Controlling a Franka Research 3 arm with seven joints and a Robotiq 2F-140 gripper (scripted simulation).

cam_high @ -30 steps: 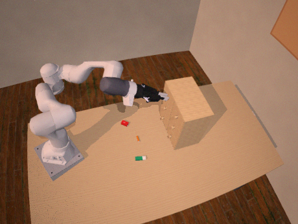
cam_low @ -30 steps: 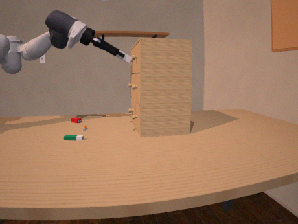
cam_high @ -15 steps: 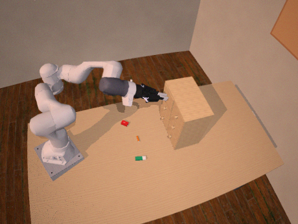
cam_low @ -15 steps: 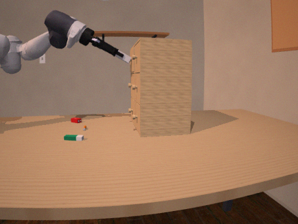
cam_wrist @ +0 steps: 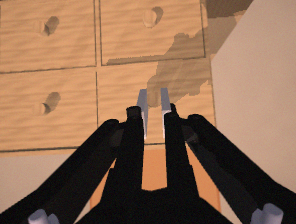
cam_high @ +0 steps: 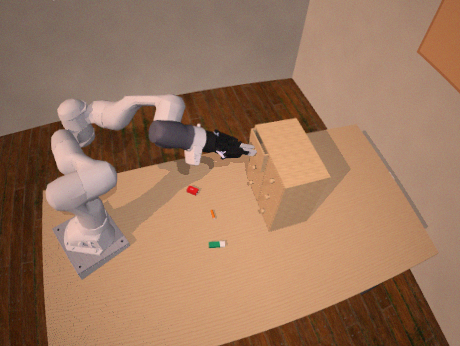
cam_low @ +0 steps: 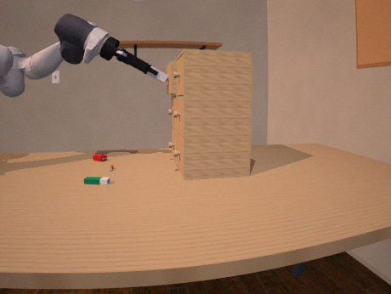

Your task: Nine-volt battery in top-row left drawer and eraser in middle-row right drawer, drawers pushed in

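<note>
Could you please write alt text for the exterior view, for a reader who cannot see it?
A white robot arm reaches from the left, its pincer shut on a top drawer pulled slightly out of a tall wooden chest. On the table lie a red battery, a tiny orange thing and a green-and-white eraser.

Soft, even light, faint grain (edges bowed), broad shadows across the table (cam_high: 300, 280).

Matt light-wood chest (cam_low: 217, 115), matt wooden table (cam_low: 238, 221), glossy white arm (cam_high: 80, 185), matt black claw (cam_wrist: 154, 116)
</note>
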